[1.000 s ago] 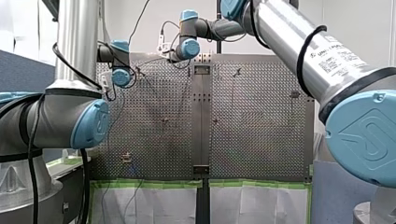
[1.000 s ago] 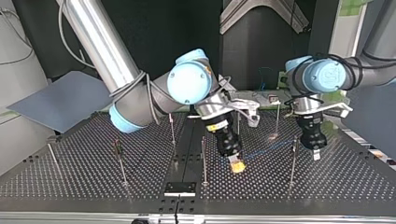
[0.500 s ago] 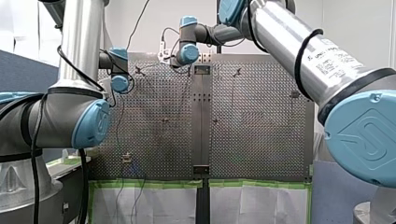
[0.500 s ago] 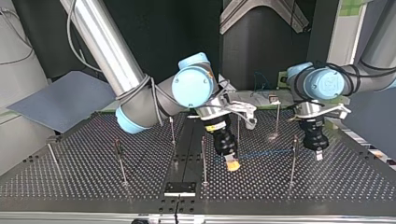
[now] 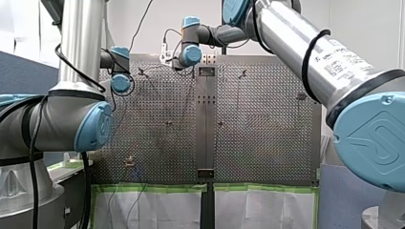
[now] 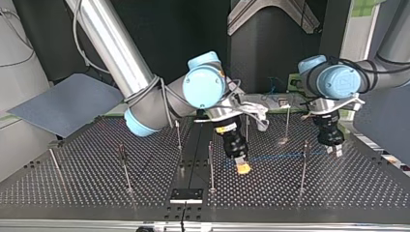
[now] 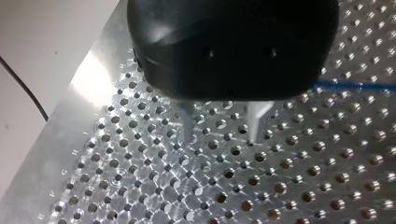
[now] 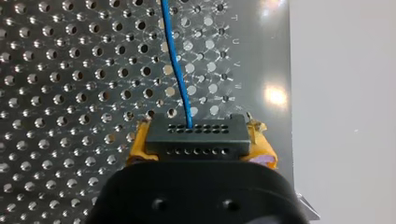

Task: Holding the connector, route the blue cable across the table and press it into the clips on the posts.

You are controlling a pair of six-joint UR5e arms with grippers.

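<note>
My right tool (image 8: 200,148), tilted down over the counter (image 8: 56,93), clamps the black connector (image 8: 195,133) crosswise between yellow pads (image 8: 138,145). The blue cable (image 8: 176,65) runs straight ahead from it toward a post (image 6: 302,169). My left tool (image 7: 219,123) points down, fingers (image 7: 256,119) apart.

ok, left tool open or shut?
Open. In the left wrist view the left tool shows its two fingers apart, nothing between them.

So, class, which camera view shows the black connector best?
The right wrist view: the connector sits close up, clamped in my right gripper, blue cable entering it. The top view shows only yellow pads around it; front and left wrist views miss it.
</note>
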